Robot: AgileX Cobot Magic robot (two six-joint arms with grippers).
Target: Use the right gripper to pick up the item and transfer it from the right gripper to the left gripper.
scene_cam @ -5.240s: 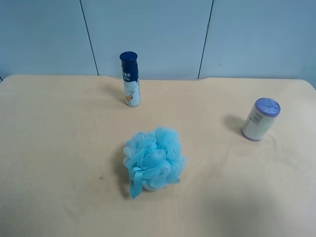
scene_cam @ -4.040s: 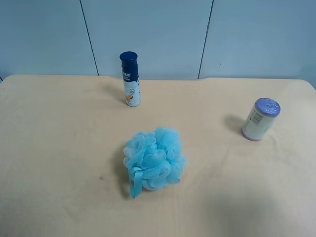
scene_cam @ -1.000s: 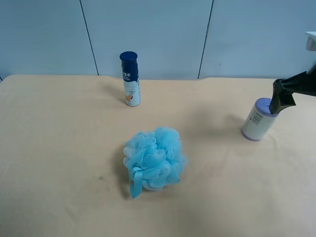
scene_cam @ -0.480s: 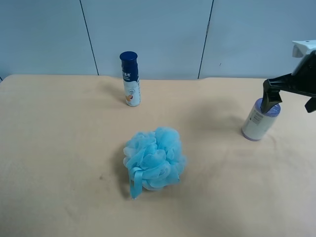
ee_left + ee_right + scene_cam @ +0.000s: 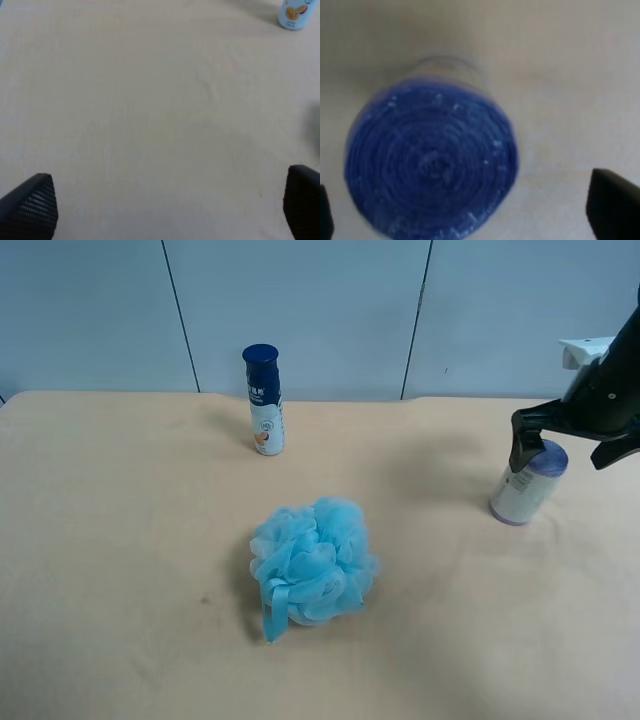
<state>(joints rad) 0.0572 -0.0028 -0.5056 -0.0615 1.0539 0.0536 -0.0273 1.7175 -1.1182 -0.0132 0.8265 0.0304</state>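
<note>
beige table (image 5: 120, 540) holds bottle (image 5: 264, 405), sponge (image 5: 313, 560), container (image 5: 520, 490).

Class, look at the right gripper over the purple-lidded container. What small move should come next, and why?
Probably lower the right gripper straight down. In the right wrist view its open fingers flank the item, which sits nearer the left one; the exterior high view puts them about lid height, too high to grip the body.

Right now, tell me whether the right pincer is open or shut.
Open: its fingertips stand wide apart, flanking the item without touching.
</note>
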